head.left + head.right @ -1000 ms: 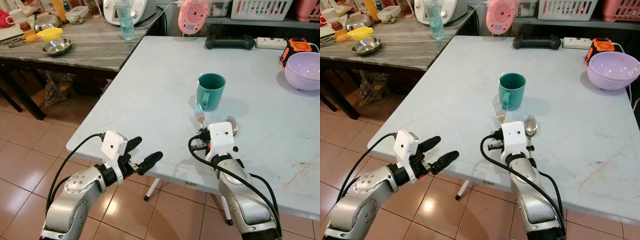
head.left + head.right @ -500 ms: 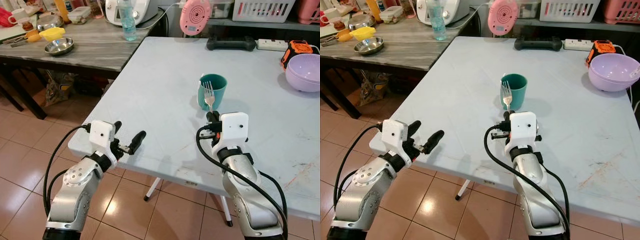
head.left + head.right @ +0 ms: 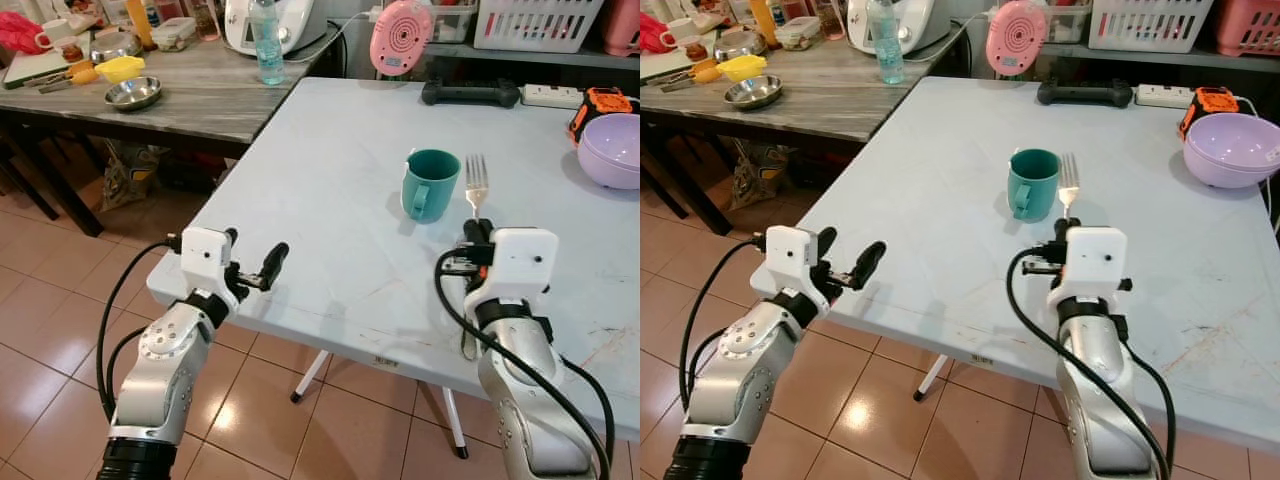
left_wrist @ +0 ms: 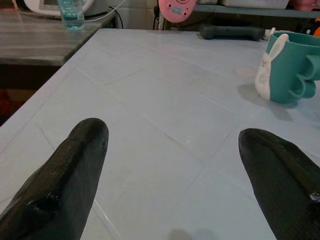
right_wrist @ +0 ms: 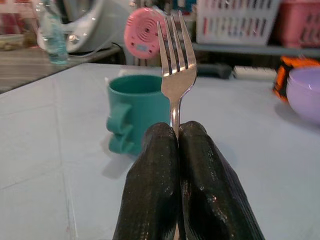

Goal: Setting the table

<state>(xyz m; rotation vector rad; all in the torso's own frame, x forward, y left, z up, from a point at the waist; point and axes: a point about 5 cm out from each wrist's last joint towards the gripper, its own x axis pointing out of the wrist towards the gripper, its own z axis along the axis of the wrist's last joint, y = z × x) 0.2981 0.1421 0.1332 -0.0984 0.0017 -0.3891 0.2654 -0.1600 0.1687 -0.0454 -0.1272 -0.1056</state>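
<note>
Right gripper (image 5: 177,150) pinching a fork (image 5: 176,70) upright above the table (image 3: 330,150) near its front edge, teal mug (image 3: 430,184) just beyond, left gripper (image 3: 255,270) spread wide at the front left corner.

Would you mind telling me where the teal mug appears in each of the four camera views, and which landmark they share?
Left eye view: the teal mug stands mid-table, just left of the raised fork.
Right eye view: the mug sits mid-table, again left of the fork.
Left wrist view: the mug is at the picture's right edge, partly cut off.
Right wrist view: the mug stands behind the fork.
Shared landmark: the pink round device at the table's far edge.
</note>
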